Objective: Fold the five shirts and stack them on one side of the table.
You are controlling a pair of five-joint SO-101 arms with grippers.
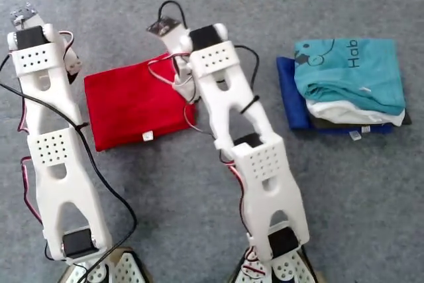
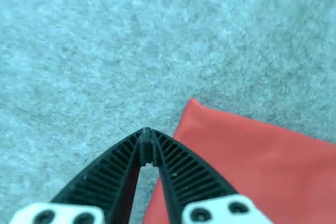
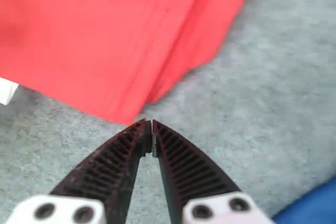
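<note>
A folded red shirt (image 1: 136, 101) lies flat on the grey table between my two arms. My left gripper (image 2: 146, 134) is shut and empty, its tips just off the red shirt's (image 2: 252, 166) corner. In the high view it sits at the shirt's far left corner (image 1: 73, 67). My right gripper (image 3: 148, 127) is also shut and empty, its tips over bare table right beside the edge of the red shirt (image 3: 105, 35). A stack of folded shirts stands at the right, with a teal shirt (image 1: 351, 71) on top and a blue shirt (image 1: 290, 94) at the bottom.
The table is covered in grey felt (image 1: 165, 190). A white tag (image 1: 147, 136) sticks out of the red shirt's near edge. The right arm's links (image 1: 225, 91) overhang the red shirt's right edge. A corner of the blue shirt (image 3: 315, 208) is close to the right gripper.
</note>
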